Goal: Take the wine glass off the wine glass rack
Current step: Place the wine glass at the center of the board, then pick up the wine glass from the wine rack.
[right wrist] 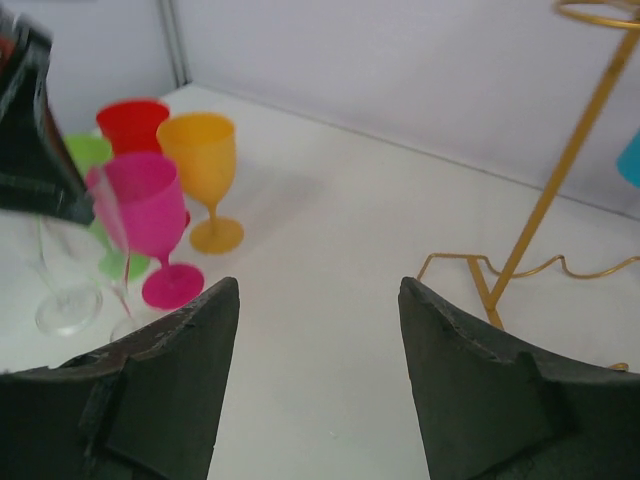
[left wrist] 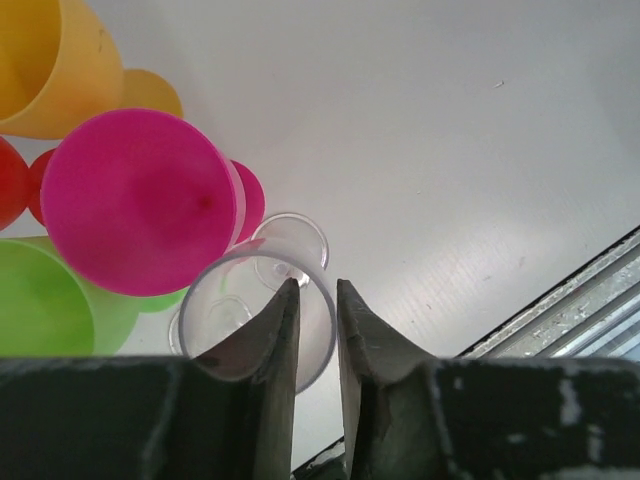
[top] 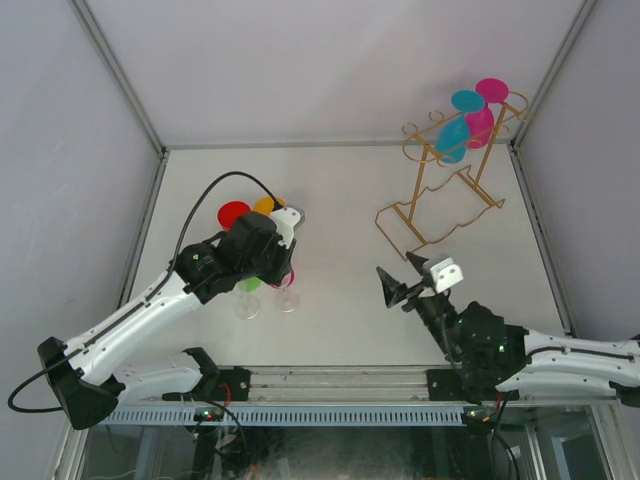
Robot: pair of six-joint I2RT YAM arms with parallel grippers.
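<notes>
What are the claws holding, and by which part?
The right gripper is open and empty. The left gripper straddles the rim of a clear glass, one finger inside the bowl, one outside; whether it grips cannot be told.

Robot lab test cell: flat white tabletop, plain grey wall panels, bare aluminium frame struts, slotted grey cable duct.
</notes>
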